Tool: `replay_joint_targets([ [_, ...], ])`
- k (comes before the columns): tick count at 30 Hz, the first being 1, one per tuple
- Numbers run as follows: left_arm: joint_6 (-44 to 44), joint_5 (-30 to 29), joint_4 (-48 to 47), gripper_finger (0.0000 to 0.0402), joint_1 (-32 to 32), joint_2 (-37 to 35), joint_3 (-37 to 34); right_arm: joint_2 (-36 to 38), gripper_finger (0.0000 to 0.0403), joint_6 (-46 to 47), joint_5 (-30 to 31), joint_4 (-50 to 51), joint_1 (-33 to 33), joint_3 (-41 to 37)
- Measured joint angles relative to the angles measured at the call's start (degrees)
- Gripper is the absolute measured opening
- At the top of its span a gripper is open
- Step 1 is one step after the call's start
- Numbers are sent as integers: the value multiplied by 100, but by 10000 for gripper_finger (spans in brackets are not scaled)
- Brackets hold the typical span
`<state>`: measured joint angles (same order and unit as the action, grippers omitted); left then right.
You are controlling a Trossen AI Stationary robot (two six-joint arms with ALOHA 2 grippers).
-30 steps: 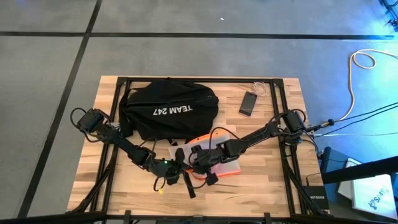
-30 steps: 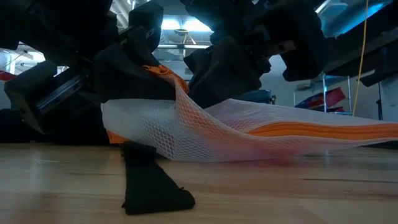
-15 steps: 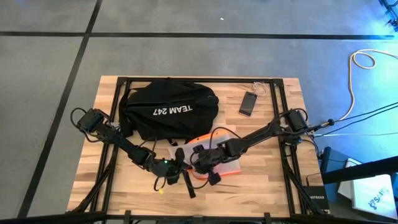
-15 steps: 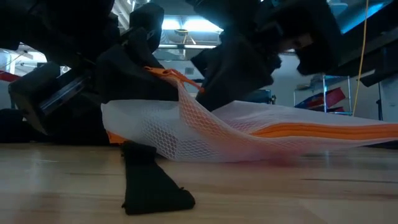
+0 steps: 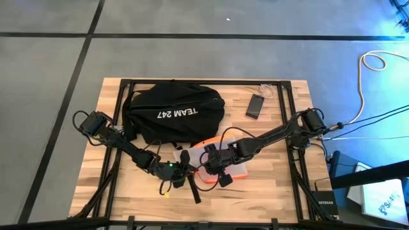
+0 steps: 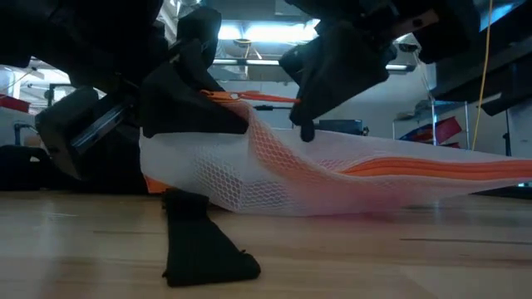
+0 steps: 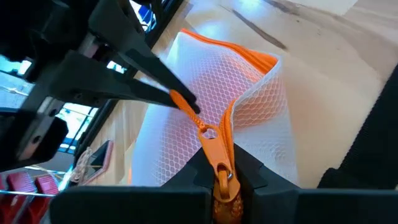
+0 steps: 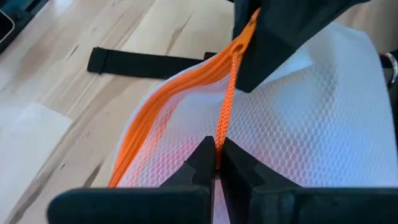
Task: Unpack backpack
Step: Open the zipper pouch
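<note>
Right hand, now drawn rightward, pinches the orange pull cord; left hand grips white mesh pouch's zipper: pouch opening.

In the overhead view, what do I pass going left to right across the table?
Left arm's base → backpack → white mesh pouch with orange zipper, both grippers pinching its orange trim → phone → right arm's base.

Black backpack with white lettering; a white honeycomb-mesh pouch trimmed with an orange zipper; pale wood-grain counter; a black strap; a dark phone.
</note>
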<state>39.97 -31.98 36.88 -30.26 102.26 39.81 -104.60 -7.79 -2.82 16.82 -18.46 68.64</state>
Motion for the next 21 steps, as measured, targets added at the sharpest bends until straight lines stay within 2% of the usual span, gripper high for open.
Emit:
replay_joint_targets([
  [3,93,-166,-2,0,-2,0,0,4,0,0,-79,91,0,0],
  [10,100,-1166,299,0,-13,7,0,11,0,-15,-80,105,-70,-2],
  [15,57,-1020,273,0,-13,7,-3,14,0,-13,-45,125,-72,-7],
  [19,-833,-997,472,5,-50,7,-13,43,0,-88,-14,102,-68,-11],
  [21,-1139,-1009,726,20,-39,7,-15,70,0,-131,-15,129,-71,-11],
])
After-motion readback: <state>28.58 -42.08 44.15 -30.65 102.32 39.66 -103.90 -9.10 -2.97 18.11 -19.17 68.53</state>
